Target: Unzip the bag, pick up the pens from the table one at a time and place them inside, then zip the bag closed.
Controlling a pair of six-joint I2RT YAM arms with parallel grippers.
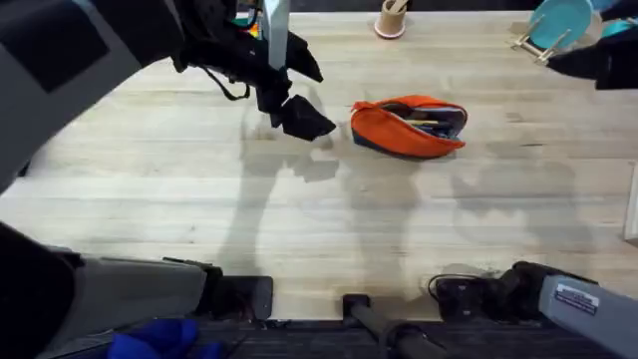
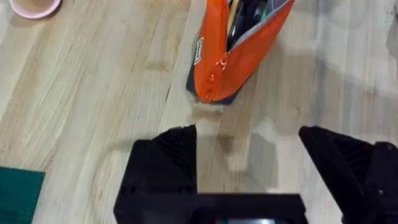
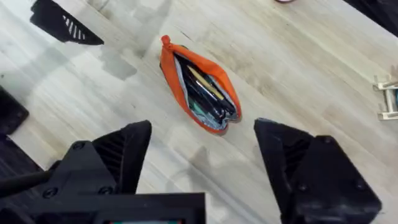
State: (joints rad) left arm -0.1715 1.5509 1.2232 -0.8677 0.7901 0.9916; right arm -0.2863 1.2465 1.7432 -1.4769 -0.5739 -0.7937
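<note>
While the bag (image 1: 409,127) lies gaping on the counter (image 1: 299,219) right of centre and toward the far edge, with the pens (image 3: 208,96) already inside, your step is the zip. Your left gripper (image 2: 249,152) hovers just left of the bag's near end, fingers spread wide and holding nothing; your right gripper (image 3: 202,155) hangs above, fingers likewise parted and empty. You should pin the left end of the fabric with the left fingers, then find the slider with the right. I cannot tell from these views where the pull sits, so check before closing. Draw along the teeth in one straight line, keeping the pens clear of the track
</note>
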